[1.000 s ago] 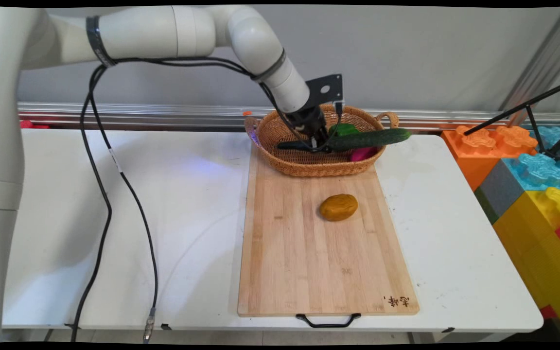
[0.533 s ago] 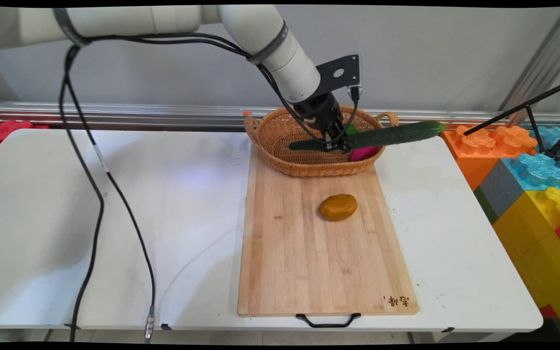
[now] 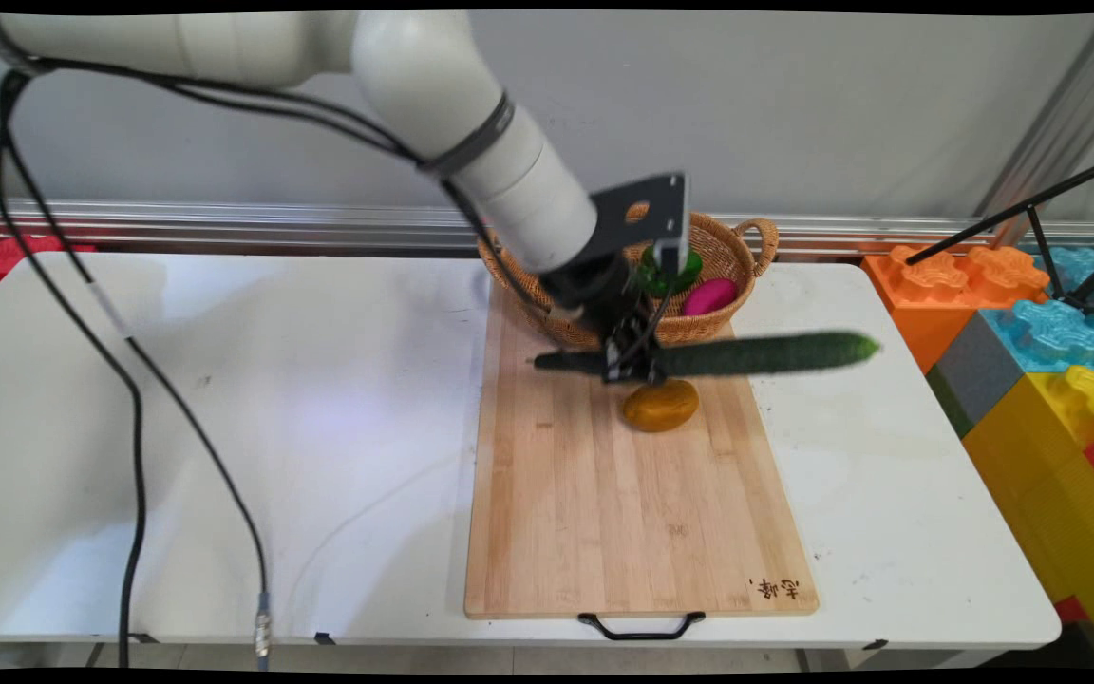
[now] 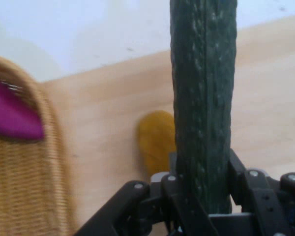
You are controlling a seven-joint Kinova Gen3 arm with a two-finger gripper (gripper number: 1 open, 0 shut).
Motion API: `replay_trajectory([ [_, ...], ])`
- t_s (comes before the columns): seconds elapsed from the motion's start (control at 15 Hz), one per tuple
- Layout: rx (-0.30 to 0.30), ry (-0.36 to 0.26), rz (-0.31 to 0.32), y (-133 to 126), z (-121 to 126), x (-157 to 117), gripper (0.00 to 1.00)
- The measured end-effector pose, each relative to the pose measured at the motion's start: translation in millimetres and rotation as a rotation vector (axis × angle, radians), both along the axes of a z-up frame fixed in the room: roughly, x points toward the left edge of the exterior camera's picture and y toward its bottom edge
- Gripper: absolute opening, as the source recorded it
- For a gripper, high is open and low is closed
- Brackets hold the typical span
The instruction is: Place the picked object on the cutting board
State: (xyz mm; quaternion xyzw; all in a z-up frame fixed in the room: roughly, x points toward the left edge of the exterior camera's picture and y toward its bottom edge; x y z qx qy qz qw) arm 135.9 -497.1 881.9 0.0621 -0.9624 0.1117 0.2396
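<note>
gripper (image 3: pixel 635 364) clamping cucumber (image 3: pixel 756 353), now carrying it out of basket (image 3: pixel 594 328) above potato (image 3: pixel 661 405), over cutting board (image 3: pixel 604 513) lying on white table (image 3: pixel 319 427)

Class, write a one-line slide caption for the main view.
Gripper holds a cucumber level above the potato on the cutting board, basket behind.

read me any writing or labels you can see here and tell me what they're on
Only one marking shows: dark burnt-in characters on the near right corner of the wooden cutting board, too small to read.
Nothing legible on the cucumber in the end effector, the wicker basket or the toy blocks.
</note>
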Motion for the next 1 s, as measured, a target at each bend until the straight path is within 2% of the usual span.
replay_trajectory([
  [0.33, 0.015, -0.043, -0.01, 39, -34, -3, 0.0],
  [0.73, 0.038, -0.08, 0.043, 56, -74, -17, 0.0],
  [1.0, 0.046, -0.092, 0.059, 60, -91, -23, 0.0],
])
